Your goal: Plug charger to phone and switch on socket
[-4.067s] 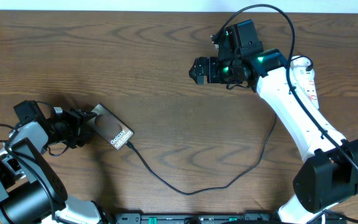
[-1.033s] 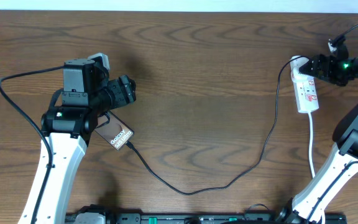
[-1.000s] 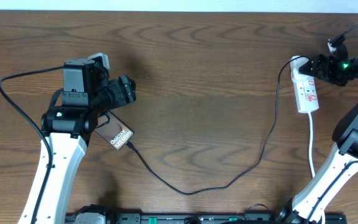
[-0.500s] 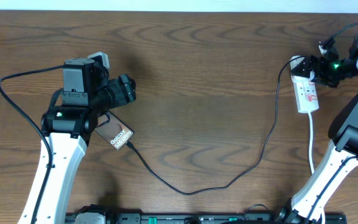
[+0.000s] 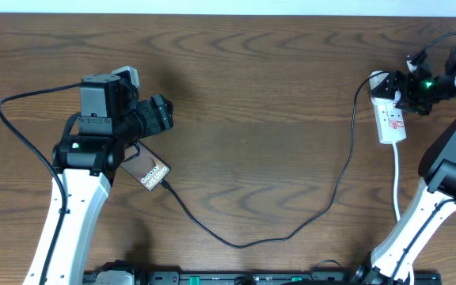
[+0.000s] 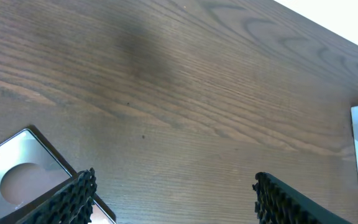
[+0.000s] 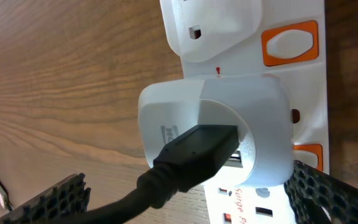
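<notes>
The phone (image 5: 147, 169) lies face up at the left, and it shows at the lower left of the left wrist view (image 6: 18, 179). The charger cable (image 5: 291, 233) runs from the phone's lower end across the table to the socket (image 5: 393, 123) at the right. My left gripper (image 5: 165, 117) hangs open high above the table, beyond the phone, nothing between its fingers (image 6: 73, 200). My right gripper (image 5: 398, 91) is open over the socket's far end. There the charger's black plug (image 7: 194, 152) sits in a white adapter (image 7: 253, 124), beside an orange switch (image 7: 289, 42).
A second white plug (image 7: 219, 25) sits in the strip beyond the adapter, and another orange switch (image 7: 307, 155) shows lower down. A thick black robot cable (image 5: 10, 127) loops left of the left arm. The table's far edge (image 5: 212, 11) meets a white wall.
My right gripper has moved a little left, over the socket's end. The left arm, phone and cable have stayed put over the last second.
</notes>
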Controlling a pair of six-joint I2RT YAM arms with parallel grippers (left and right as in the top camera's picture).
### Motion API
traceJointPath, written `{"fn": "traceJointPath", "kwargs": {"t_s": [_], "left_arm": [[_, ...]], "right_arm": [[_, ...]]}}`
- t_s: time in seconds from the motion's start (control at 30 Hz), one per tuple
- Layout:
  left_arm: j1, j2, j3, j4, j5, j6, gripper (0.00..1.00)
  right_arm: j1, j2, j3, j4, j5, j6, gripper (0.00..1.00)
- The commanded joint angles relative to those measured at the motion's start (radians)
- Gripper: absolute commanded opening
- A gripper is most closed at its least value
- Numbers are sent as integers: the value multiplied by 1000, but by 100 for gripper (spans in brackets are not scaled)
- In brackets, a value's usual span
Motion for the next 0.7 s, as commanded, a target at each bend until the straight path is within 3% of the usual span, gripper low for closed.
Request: {"fn": "traceJointPath", "kwargs": {"t_s": [0.0, 0.47, 0.67], "left_arm": [[-2, 5, 23, -3, -14, 24, 80], [-2, 5, 23, -11, -14, 24, 80], [-2, 5, 23, -17, -14, 24, 80]], "right_arm": [[27, 31, -9, -8, -37, 23, 99], [52, 31, -45, 36, -53, -7, 99], [56, 31, -77, 38, -171, -8, 99]]}}
